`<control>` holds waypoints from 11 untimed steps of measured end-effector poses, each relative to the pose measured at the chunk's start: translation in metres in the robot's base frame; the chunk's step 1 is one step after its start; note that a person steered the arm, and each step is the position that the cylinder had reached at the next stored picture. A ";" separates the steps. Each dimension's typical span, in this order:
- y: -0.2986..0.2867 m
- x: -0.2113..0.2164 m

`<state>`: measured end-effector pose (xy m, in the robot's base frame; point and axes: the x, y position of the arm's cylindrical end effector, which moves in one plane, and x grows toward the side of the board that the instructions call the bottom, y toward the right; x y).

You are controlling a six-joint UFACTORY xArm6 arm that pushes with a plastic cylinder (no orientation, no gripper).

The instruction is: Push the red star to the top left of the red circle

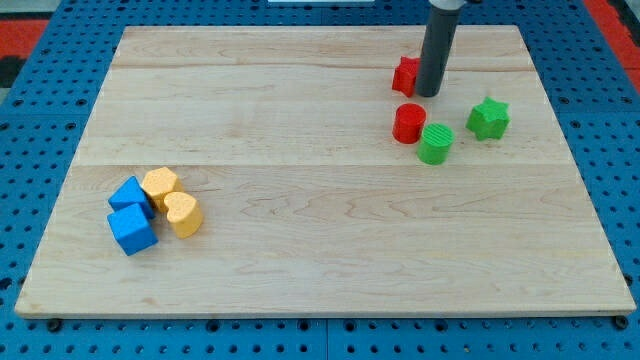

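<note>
Overhead, my pale wooden bench [300, 210] lies on a blue pegboard [40, 90]. My tip [429, 93] touches the red star [405, 75] on its right; the tool is a bare rod with nothing to clamp. Partly hidden, the blocky star sits just above the red circle [408, 123].

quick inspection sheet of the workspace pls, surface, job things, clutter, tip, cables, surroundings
surface: pale wooden board, lying flat.
job's things: red star near the view's top right, partly hidden behind the rod; red circle just below it, apart from it.
clutter: green cylinder touching the red circle's right side; green star further right; at the view's lower left a tight cluster of two blue blocks, a yellow block and a yellow heart.
grippers: none; my tip is against the red star's right side, above the red circle.
cables: nothing seen.
surroundings: blue pegboard around the board.
</note>
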<state>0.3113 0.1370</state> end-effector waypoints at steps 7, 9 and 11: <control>-0.081 -0.019; -0.099 0.004; -0.096 0.022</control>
